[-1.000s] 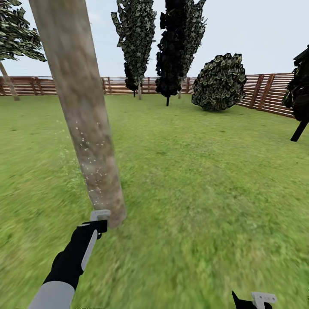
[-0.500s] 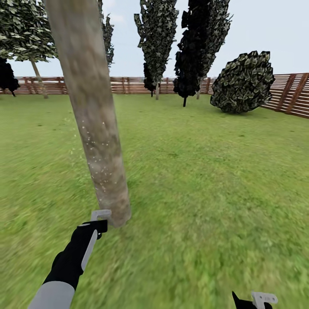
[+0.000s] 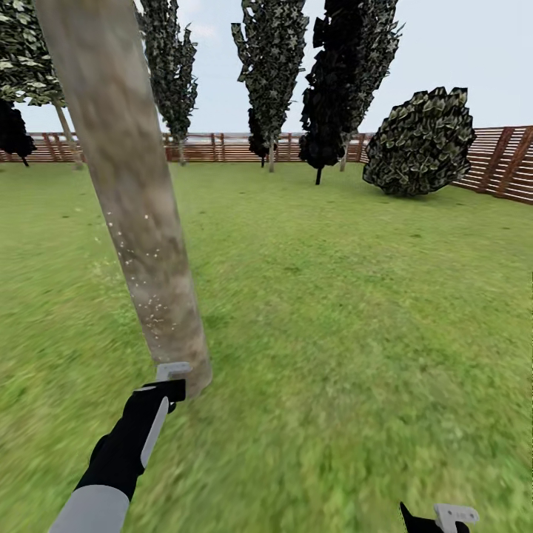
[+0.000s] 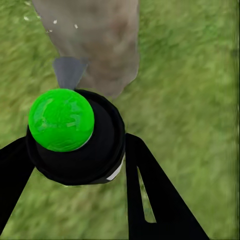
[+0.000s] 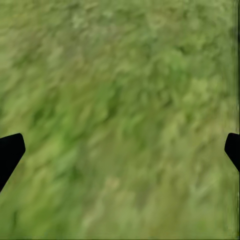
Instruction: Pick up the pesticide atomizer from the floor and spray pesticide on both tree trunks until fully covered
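A thick mottled grey-brown tree trunk point(image 3: 141, 244) leans across the left of the head view, with white pesticide specks point(image 3: 144, 296) scattered over its lower part. My left gripper point(image 3: 169, 385) hovers right at the trunk's base, shut on the pesticide atomizer point(image 4: 75, 135), a black round body with a green ball on top and a grey nozzle facing the tree trunk point(image 4: 100, 35). My right gripper point(image 3: 437, 518) hangs low at the right over bare grass, open, its fingertips point(image 5: 10, 152) far apart with nothing between them.
Green lawn point(image 3: 355, 296) stretches all around. Several tall trees point(image 3: 270, 74) and a round bush point(image 3: 420, 144) stand far back before a brown slat fence point(image 3: 222, 146) that runs along the rear and right side.
The whole picture has shifted, so the camera has moved; the near trunk now sits further left and another far tree shows behind it. Both arms keep their place and grip.
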{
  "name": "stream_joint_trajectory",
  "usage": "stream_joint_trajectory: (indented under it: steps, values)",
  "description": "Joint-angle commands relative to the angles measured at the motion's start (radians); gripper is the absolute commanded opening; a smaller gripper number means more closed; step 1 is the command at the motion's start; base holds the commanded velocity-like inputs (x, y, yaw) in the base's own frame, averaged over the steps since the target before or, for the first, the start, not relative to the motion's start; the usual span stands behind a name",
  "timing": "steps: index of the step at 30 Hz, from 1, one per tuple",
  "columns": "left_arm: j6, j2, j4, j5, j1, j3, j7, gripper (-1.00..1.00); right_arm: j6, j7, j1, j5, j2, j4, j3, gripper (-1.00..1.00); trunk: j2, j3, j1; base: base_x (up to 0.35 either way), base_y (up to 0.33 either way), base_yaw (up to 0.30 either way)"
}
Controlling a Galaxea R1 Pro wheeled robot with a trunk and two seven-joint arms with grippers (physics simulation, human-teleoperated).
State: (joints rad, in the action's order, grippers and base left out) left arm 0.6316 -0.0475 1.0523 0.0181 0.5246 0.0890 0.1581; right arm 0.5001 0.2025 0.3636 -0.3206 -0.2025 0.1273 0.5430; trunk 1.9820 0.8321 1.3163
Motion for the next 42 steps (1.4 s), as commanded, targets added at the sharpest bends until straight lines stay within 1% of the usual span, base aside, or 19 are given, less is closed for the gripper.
stream_joint_trajectory:
  steps: [1, 15, 19, 31, 42]
  values:
    - [-0.007, 0.0, 0.0, 0.0, 0.0, 0.0, 0.0, -1.0, 0.0, 0.0, 0.0, 0.0, 0.0, 0.0, 0.0, 1.0, 0.0, 0.0, 0.0, 0.083, -0.267, 0.016]
    - [-0.01, 0.0, 0.0, 0.001, 0.0, 0.0, 0.001, -1.0, 0.0, 0.0, 0.0, 0.0, 0.0, 0.0, 0.0, 1.0, 0.0, 0.0, 0.0, 0.086, -0.267, 0.248]
    - [-0.011, 0.0, -0.014, 0.002, 0.0, 0.0, 0.003, -1.0, 0.0, 0.0, 0.0, 0.0, 0.0, 0.0, -0.001, 1.0, 0.0, 0.0, 0.0, 0.133, -0.267, 0.275]
    - [-0.011, 0.0, -0.015, 0.002, 0.0, 0.0, 0.005, -1.0, 0.0, 0.0, 0.0, 0.0, 0.0, 0.0, 0.0, 1.0, 0.0, 0.0, 0.0, 0.145, -0.267, 0.275]
    - [-0.012, 0.0, -0.015, 0.002, 0.0, 0.0, 0.003, -1.0, 0.0, 0.0, 0.0, 0.0, 0.0, 0.0, 0.0, 1.0, 0.0, 0.0, 0.0, 0.048, -0.268, 0.031]
